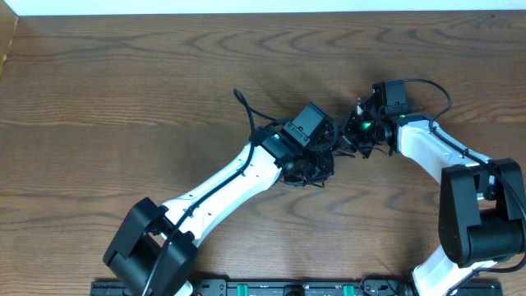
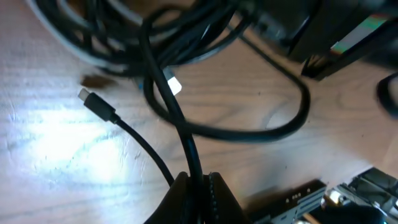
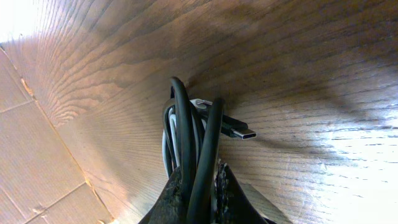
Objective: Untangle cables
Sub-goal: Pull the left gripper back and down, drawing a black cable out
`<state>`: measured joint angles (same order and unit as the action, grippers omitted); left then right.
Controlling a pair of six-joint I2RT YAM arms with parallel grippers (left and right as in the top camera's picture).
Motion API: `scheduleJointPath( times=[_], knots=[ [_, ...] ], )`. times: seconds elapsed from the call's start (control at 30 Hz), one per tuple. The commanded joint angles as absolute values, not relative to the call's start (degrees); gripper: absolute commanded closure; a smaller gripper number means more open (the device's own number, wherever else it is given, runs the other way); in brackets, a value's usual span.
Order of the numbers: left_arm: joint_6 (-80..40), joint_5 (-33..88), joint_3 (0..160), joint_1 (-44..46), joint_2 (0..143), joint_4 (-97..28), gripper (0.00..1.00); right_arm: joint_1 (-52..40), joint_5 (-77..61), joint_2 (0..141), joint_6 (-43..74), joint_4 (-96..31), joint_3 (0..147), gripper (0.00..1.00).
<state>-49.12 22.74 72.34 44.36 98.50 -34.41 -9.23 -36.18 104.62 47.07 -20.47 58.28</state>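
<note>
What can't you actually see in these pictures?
Overhead: the tangle of thin black cables is mostly hidden under two white robot arms.
Left wrist: their loops at the top are blurred and cut off by the edge.
Right wrist: the thin white cable is mostly hidden behind black ones.

Left wrist view: cables (image 2: 186,134) run off the top edge, and the far bundle is too blurred to count strands. White plug (image 2: 175,85) is blown out, type unreadable. Left gripper (image 2: 198,186) is cropped by the bottom edge. Right wrist view: right gripper (image 3: 202,183) is cropped the same way. White cable (image 3: 165,146) sits mostly behind the black ones. Overhead: both wrists cover the tangle mid-table, fingertips hidden, so can't tell which strand goes where.
</note>
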Motion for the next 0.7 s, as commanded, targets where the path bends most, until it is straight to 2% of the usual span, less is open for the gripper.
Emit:
scheduleJointPath(
  times=[0.0, 0.03, 0.13, 0.2, 0.33, 0.67],
  knots=[
    [-49.8, 20.4, 72.3, 44.3, 98.8, -33.4, 0.91, -9.6, -35.9, 104.8, 46.4, -20.4, 58.8, 0.99],
    [-50.1, 20.5, 72.3, 44.3, 98.8, -33.3, 0.85, -9.6, -35.9, 104.8, 46.4, -20.4, 58.8, 0.99],
    [-50.0, 21.0, 72.3, 44.3, 98.8, -33.4, 0.51, -9.6, -35.9, 104.8, 46.4, -20.4, 58.8, 0.99],
    [-50.0, 23.8, 72.4, 43.9, 98.7, -33.1, 0.43, -9.6, -35.9, 104.8, 46.4, -20.4, 58.8, 0.99],
    [-50.0, 29.8, 72.9, 41.9, 97.9, -32.7, 0.41, -9.6, -35.9, 104.8, 46.4, -20.4, 58.8, 0.99],
    [-49.6, 29.2, 72.9, 38.5, 96.3, -32.7, 0.43, -9.6, -35.9, 104.8, 46.4, -20.3, 58.8, 0.99]
  ],
)
